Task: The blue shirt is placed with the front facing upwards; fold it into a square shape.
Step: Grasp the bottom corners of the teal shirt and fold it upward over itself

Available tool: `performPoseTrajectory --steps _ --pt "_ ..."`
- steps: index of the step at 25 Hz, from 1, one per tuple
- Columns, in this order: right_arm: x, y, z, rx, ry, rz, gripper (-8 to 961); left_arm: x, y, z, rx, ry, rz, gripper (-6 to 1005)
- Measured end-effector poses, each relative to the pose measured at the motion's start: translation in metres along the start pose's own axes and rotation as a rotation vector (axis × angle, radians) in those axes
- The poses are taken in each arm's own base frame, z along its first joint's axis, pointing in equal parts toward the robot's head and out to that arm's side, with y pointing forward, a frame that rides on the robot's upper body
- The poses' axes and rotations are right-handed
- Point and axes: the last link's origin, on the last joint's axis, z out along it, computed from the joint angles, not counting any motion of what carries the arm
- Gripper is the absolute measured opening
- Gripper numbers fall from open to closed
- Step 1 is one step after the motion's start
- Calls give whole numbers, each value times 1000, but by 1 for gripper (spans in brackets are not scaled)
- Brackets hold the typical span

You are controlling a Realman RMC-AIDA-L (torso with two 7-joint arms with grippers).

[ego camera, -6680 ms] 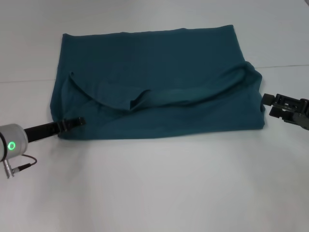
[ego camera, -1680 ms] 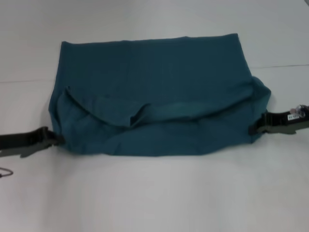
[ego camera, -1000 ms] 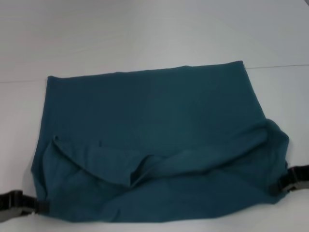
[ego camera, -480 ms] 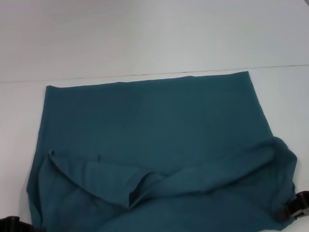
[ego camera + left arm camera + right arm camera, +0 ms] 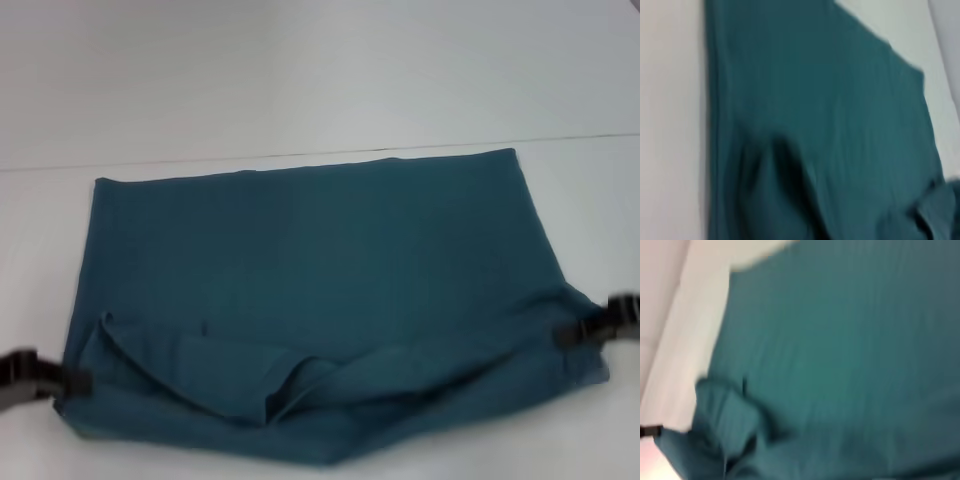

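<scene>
When carrying cloth over itself as one sheet, pays to hold both ends of the same edge: hence the left gripper (image 5: 78,380) at the near-left corner of the shirt (image 5: 320,260) and the right gripper (image 5: 562,336) at its near-right side, well apart, each reaching in from outside. Jaws narrow on both, seemingly pinched on fabric at the very edge; too blurred to tell how many layers caught.

Lies on the white worktop (image 5: 300,80), spread wide, with the far edge straight and flat, running left to right. Shows no lettering or collar, so apparently folded at least once already. Carries a rumpled flap (image 5: 250,385) along the near band, with a crease sagging between the two grips, lowest near the middle. Looks slack there, probably because held only at the ends.

From either wrist, nothing but teal cloth and a strip of worktop, save the left gripper's tip at the left edge of the right wrist view; no own fingers on show.

Judged as the start of the next fold: near edge to be lifted and brought toward the far edge, halving the depth and leaving a long strip. Calls for equal lift and equal travel on both sides, else a skewed edge. Risks the middle dragging and bunching, or a thin pinch slipping off one corner.
</scene>
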Motion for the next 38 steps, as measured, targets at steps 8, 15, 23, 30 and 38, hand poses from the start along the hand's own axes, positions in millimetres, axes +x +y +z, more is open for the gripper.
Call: performPoseTrajectory --steps 8,15,23,30,38 --pt "-36 -6 -10 59 -198 39 35 60 26 18 103 47 46 7" --pt "-66 -6 -11 124 -314 59 36 100 54 34 170 92 109 6" --pt "-104 9 11 214 -381 -7 36 129 70 51 249 166 173 6" --pt "-116 14 47 327 -425 -93 35 137 69 75 320 280 248 6" --pt "-118 9 78 425 -455 -126 35 140 68 90 353 380 248 6"
